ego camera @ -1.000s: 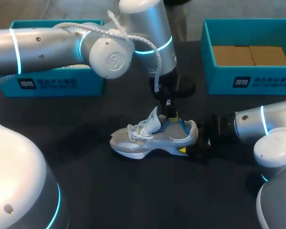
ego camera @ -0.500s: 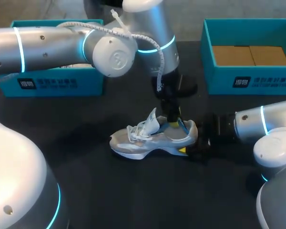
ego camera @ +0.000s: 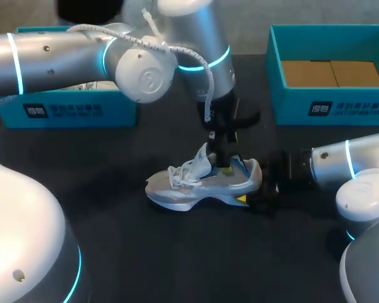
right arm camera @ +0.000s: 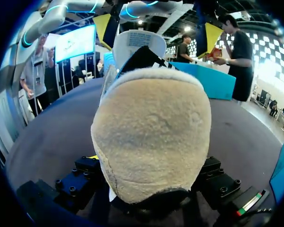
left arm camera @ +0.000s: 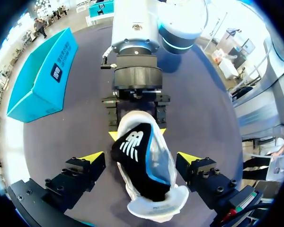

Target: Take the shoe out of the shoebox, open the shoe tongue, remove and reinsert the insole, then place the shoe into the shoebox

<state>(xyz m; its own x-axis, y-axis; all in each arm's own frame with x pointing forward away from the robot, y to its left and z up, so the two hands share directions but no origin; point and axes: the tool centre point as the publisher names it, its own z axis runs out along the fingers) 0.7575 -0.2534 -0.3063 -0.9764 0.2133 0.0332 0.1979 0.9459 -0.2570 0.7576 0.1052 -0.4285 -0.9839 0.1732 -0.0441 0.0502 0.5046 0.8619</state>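
Note:
A grey and white shoe [ego camera: 202,183] stands on the dark table, toe to the left, its white tongue [ego camera: 204,158] pulled up. A black insole [left arm camera: 137,156] lies inside the shoe [left arm camera: 151,184]. My left gripper [ego camera: 222,158] hangs just above the shoe's opening. In the left wrist view it [left arm camera: 141,158] is wide open, one finger on each side of the shoe and clear of it. My right gripper [ego camera: 260,192] is shut on the heel from the right. The beige heel [right arm camera: 151,137] fills the right wrist view between that gripper's [right arm camera: 149,163] fingers.
A teal shoebox [ego camera: 331,104] with a cardboard floor stands open at the back right. A second teal box [ego camera: 69,110] stands at the back left, partly behind my left arm. The dark table [ego camera: 177,252] stretches in front of the shoe.
My left gripper went from shut down in the shoe's opening to wide open, and it rose slightly. The shoe and my right arm stayed put.

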